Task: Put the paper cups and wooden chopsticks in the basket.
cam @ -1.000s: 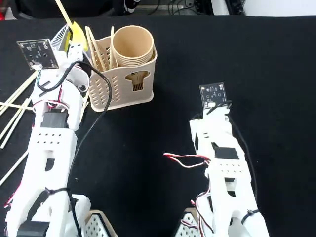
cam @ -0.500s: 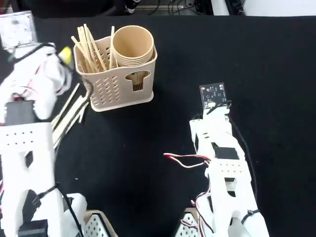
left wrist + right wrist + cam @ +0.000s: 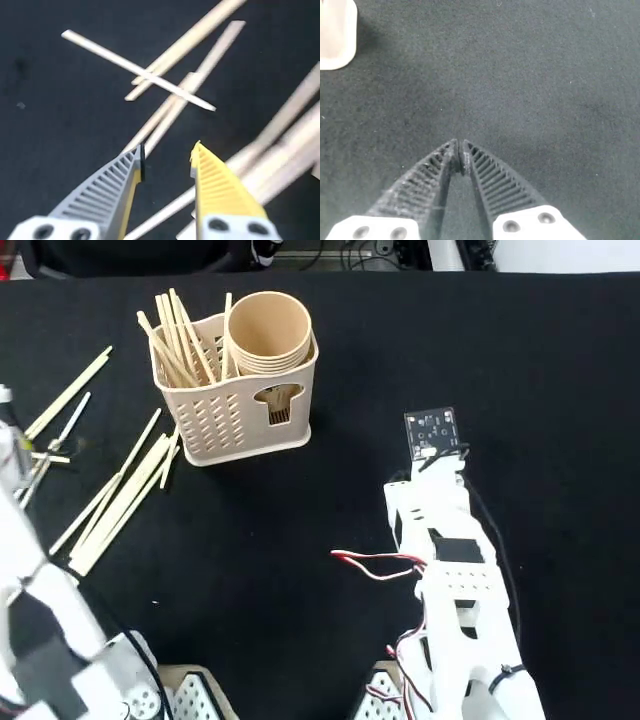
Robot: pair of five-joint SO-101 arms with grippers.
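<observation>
While the left gripper [image 3: 167, 160] hangs with its grey and yellow fingers parted and nothing between them, it sits just above a scatter of loose chopsticks [image 3: 172, 92], several of which cross one another on the black surface [image 3: 470, 340]. The right gripper [image 3: 459, 155] has its dark fingers pressed together at the tips, holding nothing, low over a bare stretch of the same cloth-like surface, with a pale corner of the basket [image 3: 335, 35] showing farther off.

From the high view, the left arm [image 3: 40, 620] stands at the left edge and the right arm [image 3: 450, 570] rises from the near edge right of centre. The loose sticks lie to the left of the basket, one bundle fanned close beside its wall and a few more well apart toward the left edge.

Beyond the surface's far edge, dark cables [image 3: 370, 252] run along the back of the room.

The basket is beige with perforated walls and stands upright toward the far left. Its right part holds a nested stack of paper cups [image 3: 268, 330], mouths up. Its left part holds a sheaf of standing chopsticks [image 3: 180, 340], leaning and sticking out above the rim.
</observation>
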